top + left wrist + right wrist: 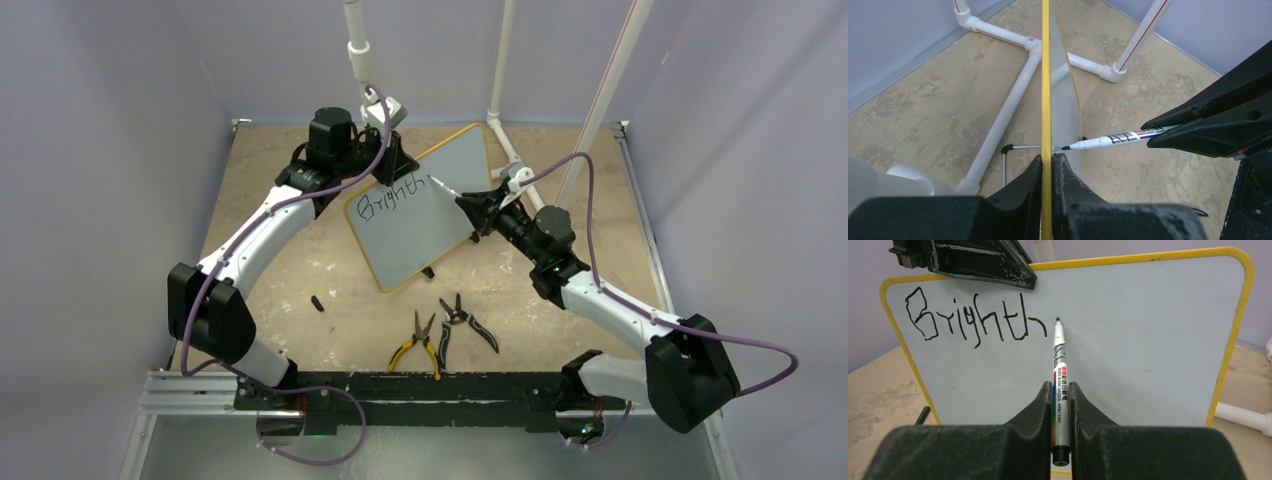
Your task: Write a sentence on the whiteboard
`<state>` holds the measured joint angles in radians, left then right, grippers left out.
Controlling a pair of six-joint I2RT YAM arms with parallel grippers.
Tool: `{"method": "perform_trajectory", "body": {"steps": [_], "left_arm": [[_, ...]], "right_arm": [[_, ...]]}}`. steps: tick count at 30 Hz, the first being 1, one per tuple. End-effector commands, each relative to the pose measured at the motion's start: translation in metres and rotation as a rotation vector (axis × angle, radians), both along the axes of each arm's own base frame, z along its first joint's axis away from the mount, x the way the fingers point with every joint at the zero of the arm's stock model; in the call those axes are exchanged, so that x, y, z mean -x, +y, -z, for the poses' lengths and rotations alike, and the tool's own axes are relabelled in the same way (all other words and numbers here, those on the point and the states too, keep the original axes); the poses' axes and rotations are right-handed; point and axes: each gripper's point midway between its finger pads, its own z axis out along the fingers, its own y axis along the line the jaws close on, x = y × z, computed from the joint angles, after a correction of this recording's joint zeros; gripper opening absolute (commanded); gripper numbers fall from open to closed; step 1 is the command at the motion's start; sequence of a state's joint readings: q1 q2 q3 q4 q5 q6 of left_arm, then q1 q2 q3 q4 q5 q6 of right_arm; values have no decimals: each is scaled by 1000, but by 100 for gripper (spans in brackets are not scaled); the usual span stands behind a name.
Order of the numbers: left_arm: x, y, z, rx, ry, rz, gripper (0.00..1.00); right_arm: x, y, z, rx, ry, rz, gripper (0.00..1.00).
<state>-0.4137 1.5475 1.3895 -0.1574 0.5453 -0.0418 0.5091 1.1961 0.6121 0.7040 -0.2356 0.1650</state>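
The whiteboard (420, 215) stands tilted on its black feet, yellow rim all round. My left gripper (392, 160) is shut on its top edge; in the left wrist view both fingers pinch the yellow rim (1046, 75). On the white face (1128, 340) the sentence (973, 320) reads "Brighth" in black script along the top left. My right gripper (1061, 387) is shut on a white board marker (1060, 365). The marker's black tip sits at the board face just right of the last letter. The same marker (1113, 140) shows in the left wrist view, pointing at the board.
Two pairs of pliers, one yellow-handled (420, 340) and one black (465, 322), lie on the table near the arm bases. A small black cap (317, 303) lies left of them. White PVC pipes (505, 130) run behind the board. Grey walls enclose the table.
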Motion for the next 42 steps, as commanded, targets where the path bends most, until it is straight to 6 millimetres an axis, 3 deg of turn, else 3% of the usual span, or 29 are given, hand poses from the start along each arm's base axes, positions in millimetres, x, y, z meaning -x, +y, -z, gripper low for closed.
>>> {"method": "perform_trajectory", "body": {"steps": [1,15,28,42], "left_arm": [[-6,-1,-14,12,-68,5,0],[-6,-1,-15,11,-71,3,0],[-5,-2,-14,13,-68,9,0],[-5,-3,-14,16,-68,11,0]], "right_arm": [[-8,-1,-21,-16,-44,20,0],[-12,-15,-33,-49,-68,101,0],[-4,-1,-35,-37,-91,10,0],[0,1,-31,-22,-86,-11,0]]}}
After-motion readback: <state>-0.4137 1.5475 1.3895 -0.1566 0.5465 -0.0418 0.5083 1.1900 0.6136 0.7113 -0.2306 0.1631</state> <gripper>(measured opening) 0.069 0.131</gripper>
